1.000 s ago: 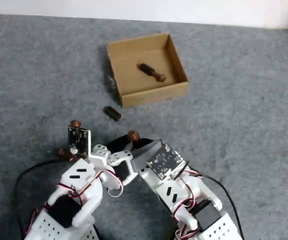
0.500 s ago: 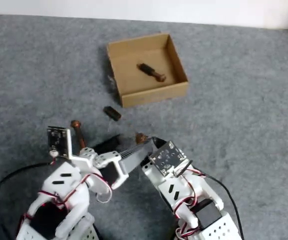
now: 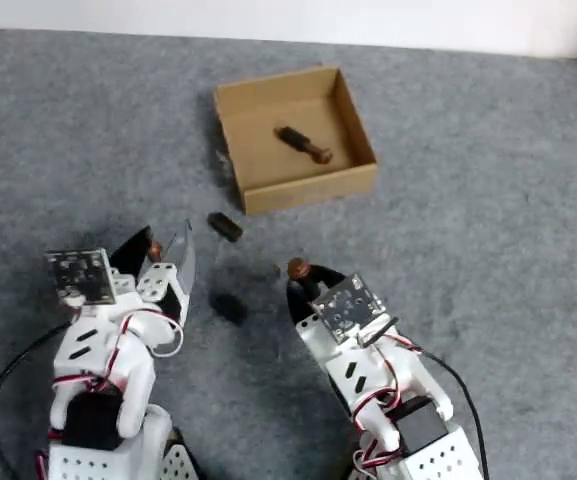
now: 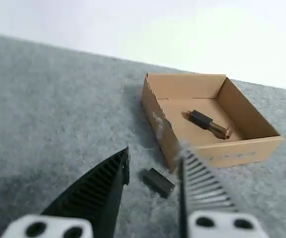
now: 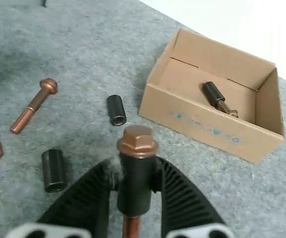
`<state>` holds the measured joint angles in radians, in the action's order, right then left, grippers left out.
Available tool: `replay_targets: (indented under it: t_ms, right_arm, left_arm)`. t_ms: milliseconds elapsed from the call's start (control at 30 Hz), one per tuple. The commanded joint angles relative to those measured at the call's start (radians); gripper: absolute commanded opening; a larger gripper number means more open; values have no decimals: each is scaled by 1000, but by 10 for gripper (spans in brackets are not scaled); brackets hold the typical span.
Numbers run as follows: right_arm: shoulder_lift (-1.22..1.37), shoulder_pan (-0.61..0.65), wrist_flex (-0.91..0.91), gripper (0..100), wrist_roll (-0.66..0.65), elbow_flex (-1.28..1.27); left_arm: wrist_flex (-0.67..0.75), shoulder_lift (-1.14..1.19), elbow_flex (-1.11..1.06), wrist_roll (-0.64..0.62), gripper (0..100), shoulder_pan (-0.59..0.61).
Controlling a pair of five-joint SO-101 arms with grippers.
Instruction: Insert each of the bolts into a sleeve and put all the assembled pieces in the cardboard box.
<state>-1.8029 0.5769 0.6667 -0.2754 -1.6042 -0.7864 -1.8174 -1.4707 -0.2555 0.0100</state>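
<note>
Copper bolt [image 5: 137,141] now sits in its black sleeve [image 5: 135,186], clamped by the right gripper [image 5: 135,167]; the left gripper [image 4: 155,154] has let go and drawn back, jaws spread. That pair looks ready for the cardboard box [image 3: 308,190], joining the finished piece [image 3: 303,143] already inside.
</note>
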Motion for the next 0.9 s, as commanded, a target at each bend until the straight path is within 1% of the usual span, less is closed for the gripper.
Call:
replay_targets:
  t_ms: [0,33,100,133,233,400,533,733,867]
  right_arm:
    - [1,-59,-33,4,-12,24]
    - [2,-74,-33,4,-12,64]
    - [18,-94,-28,4,-12,148]
    - [42,-96,-28,4,-12,186]
    - [200,-97,-33,4,-46,328]
    - [673,-97,-33,4,-149,679]
    - [1078,-108,-31,4,-199,1015]
    - [1570,-240,-30,4,-196,1492]
    - [1825,-298,-28,4,-196,1715]
  left_arm:
    - [48,-7,-15,29,80,18]
    - [51,-7,-24,51,49,18]
    - [54,-7,-39,138,4,18]
    - [66,-7,-45,163,7,18]
    - [95,-7,-65,158,8,28]
    - [149,-7,-104,161,11,36]
    - [149,-7,-107,161,38,36]
    - [149,-7,-108,161,45,38]
    - [150,-7,-108,161,45,47]
